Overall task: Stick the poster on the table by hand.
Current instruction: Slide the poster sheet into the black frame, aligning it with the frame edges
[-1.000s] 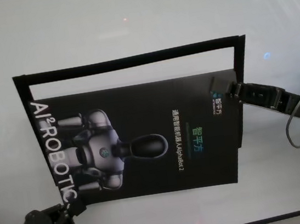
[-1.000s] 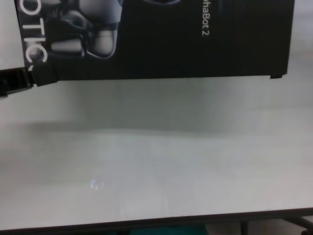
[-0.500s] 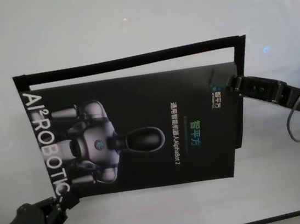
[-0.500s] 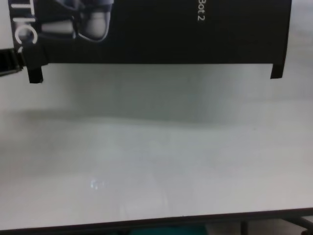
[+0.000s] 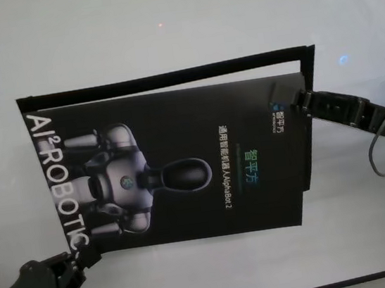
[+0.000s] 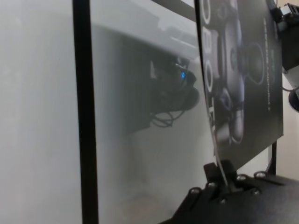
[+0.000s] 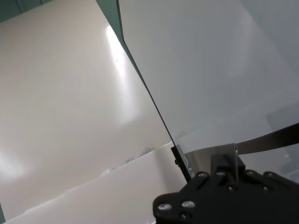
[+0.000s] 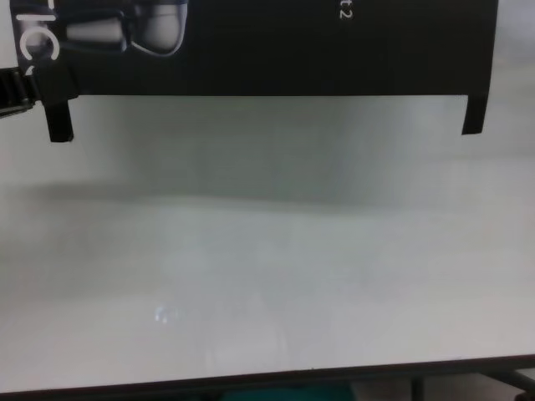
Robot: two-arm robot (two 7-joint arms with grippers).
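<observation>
Head view: left end effector [image 5: 80, 262] and right end effector [image 5: 294, 106] pinch opposite poster [image 5: 181, 167] corners above table [image 5: 162, 20]

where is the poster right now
The poster is mid-table in the head view, inside the black strip frame, pinched by the left gripper and right gripper.

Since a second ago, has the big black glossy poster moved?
Yes. The poster slid toward the table's far side; the white gap under the fixed black strip has narrowed.
</observation>
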